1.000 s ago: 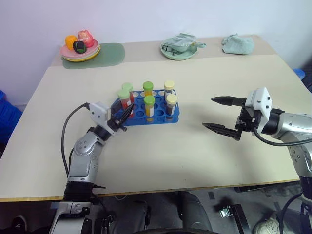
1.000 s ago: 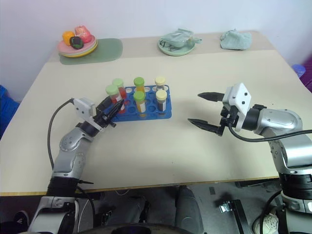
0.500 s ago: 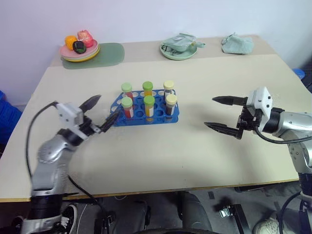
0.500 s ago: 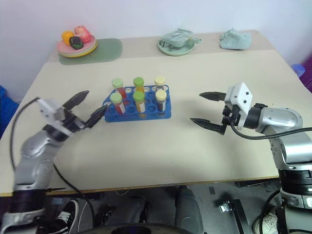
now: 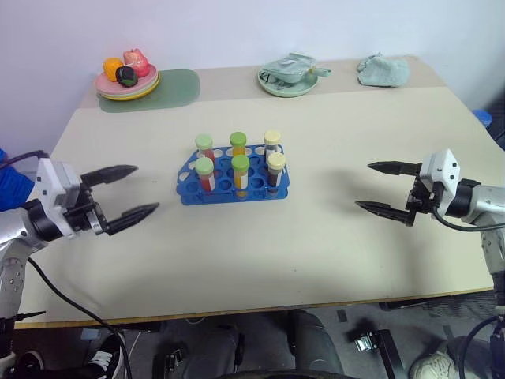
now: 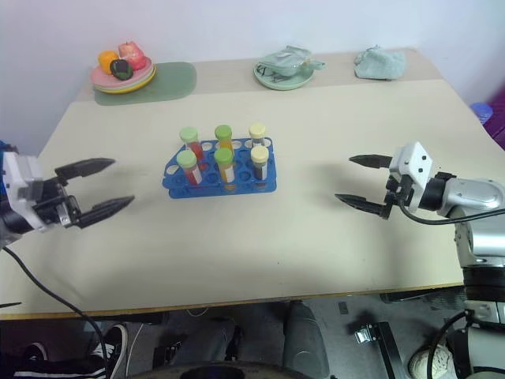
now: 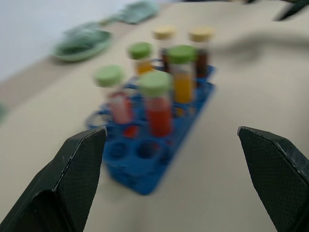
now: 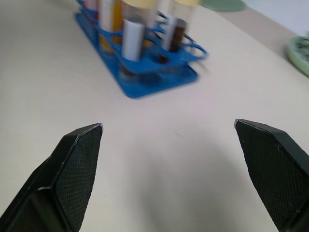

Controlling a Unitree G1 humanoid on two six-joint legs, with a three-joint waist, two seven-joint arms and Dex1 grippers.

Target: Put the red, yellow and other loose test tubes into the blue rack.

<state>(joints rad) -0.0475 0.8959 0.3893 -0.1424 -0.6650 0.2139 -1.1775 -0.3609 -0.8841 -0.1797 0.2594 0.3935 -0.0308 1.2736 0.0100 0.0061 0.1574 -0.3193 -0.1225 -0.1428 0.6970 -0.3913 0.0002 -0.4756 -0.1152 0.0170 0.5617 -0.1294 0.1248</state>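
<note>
Blue rack (image 5: 235,183) holding upright capped tubes (image 5: 240,172), left end effector (image 5: 126,190) and right end effector (image 5: 385,188) both spread, empty.

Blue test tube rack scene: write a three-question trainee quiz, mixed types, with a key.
1. True or false: the bright blue plastic test tube rack stands empty.
2. How many capped clear plastic tubes stand in it? A four, B six, C eight.
3. Fill in: both black two-fingered hands, left hand and right hand, are ____ and hold nothing.

Key: 1 false; 2 B; 3 open.
</note>
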